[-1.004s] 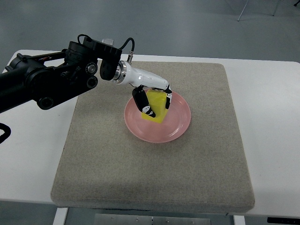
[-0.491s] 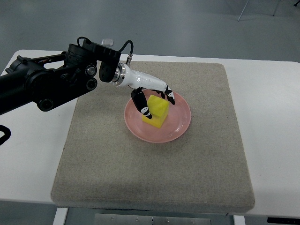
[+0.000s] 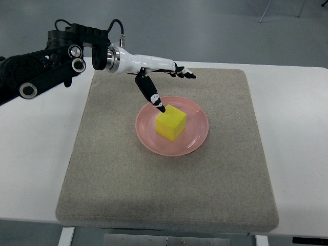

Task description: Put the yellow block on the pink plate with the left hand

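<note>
While the yellow block (image 3: 171,123) sits on the pink plate (image 3: 196,138) near its middle, tilted corner-on to the camera, the left hand (image 3: 156,77) hangs above the plate's far-left rim with nothing in it. Its fingers (image 3: 183,72) are stretched out flat toward the right and the thumb (image 3: 152,95) points down at the plate, not touching the block. The plate rests on a grey mat (image 3: 113,174) covering most of the white table (image 3: 36,164). The black arm (image 3: 46,66) comes in from the upper left.

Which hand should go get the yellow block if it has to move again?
Probably the left hand: it hovers open just above the yellow block on the pink plate. No right hand shows.
</note>
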Robot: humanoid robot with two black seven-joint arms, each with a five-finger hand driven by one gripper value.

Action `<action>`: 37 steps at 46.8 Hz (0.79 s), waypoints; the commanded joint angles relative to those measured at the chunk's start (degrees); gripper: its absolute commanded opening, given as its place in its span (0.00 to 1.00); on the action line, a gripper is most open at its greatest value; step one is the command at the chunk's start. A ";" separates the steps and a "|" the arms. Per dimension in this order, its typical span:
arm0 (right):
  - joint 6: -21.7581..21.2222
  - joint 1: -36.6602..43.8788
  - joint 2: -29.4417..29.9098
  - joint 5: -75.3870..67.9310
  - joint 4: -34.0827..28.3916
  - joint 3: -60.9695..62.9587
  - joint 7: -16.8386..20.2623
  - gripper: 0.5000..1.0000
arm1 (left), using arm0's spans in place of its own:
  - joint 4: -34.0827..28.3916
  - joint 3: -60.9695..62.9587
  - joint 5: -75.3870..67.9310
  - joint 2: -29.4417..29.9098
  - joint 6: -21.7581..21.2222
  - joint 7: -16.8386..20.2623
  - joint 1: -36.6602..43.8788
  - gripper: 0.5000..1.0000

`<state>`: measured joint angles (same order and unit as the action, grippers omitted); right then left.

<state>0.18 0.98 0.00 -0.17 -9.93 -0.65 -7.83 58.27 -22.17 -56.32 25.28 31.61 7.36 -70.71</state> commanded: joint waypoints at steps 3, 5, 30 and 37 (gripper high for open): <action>0.00 -0.01 0.00 0.00 0.00 0.03 0.00 0.85 | -4.74 -0.42 15.68 1.35 0.03 0.02 0.57 0.99; 0.00 -0.01 0.00 0.00 0.00 -0.06 0.00 0.85 | -6.32 -0.33 19.91 1.52 0.03 -0.06 0.57 0.99; 0.00 -0.01 0.00 0.00 0.00 -0.06 0.00 0.85 | -25.83 -0.33 54.55 1.00 1.70 -1.21 3.82 0.99; 0.00 -0.01 0.00 0.08 0.00 0.03 0.00 0.85 | -27.07 -0.42 62.81 -0.67 1.52 -4.28 5.93 0.99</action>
<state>0.18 0.97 0.00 -0.17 -9.93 -0.63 -7.82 31.65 -22.50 3.14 25.49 33.21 4.53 -65.63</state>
